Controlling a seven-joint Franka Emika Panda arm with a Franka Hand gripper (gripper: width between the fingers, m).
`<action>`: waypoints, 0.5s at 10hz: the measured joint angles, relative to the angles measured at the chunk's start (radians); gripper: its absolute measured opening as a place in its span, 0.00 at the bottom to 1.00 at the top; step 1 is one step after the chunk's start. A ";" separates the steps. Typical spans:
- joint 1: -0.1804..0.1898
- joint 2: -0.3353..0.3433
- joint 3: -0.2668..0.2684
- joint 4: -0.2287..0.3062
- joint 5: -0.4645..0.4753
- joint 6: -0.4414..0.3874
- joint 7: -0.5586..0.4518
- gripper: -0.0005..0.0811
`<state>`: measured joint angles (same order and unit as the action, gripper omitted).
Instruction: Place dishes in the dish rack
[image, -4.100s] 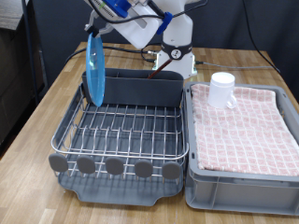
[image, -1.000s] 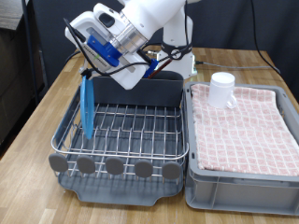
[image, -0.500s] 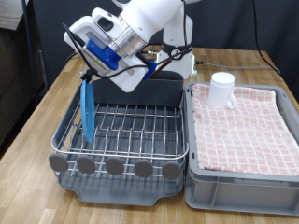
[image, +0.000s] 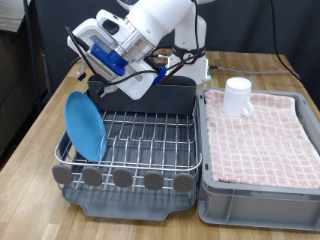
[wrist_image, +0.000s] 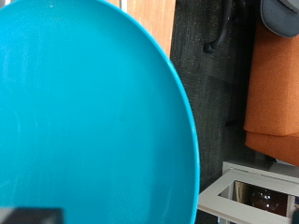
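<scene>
One blue plate (image: 86, 126) leaning inside dish rack (image: 130, 140) left end, gripper (image: 90, 68) above it, opening indiscernible, white cup (image: 238, 96) right of rack.

Smooth glossy blue plate (image: 85, 126); silver wire dish rack (image: 140, 140); checked cloth (image: 260, 135)

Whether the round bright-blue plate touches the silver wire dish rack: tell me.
Touching. The exterior view shows the plate standing on its lower edge among the rack wires; the gripper is just above it.
</scene>
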<state>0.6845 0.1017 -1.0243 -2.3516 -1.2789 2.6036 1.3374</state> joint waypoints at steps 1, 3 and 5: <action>-0.003 0.000 0.002 0.000 0.071 0.009 -0.057 0.74; -0.005 -0.007 0.005 0.005 0.257 0.011 -0.224 0.92; -0.005 -0.038 0.008 0.014 0.453 -0.005 -0.407 0.97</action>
<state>0.6800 0.0636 -1.0166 -2.3373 -0.8263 2.5987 0.9303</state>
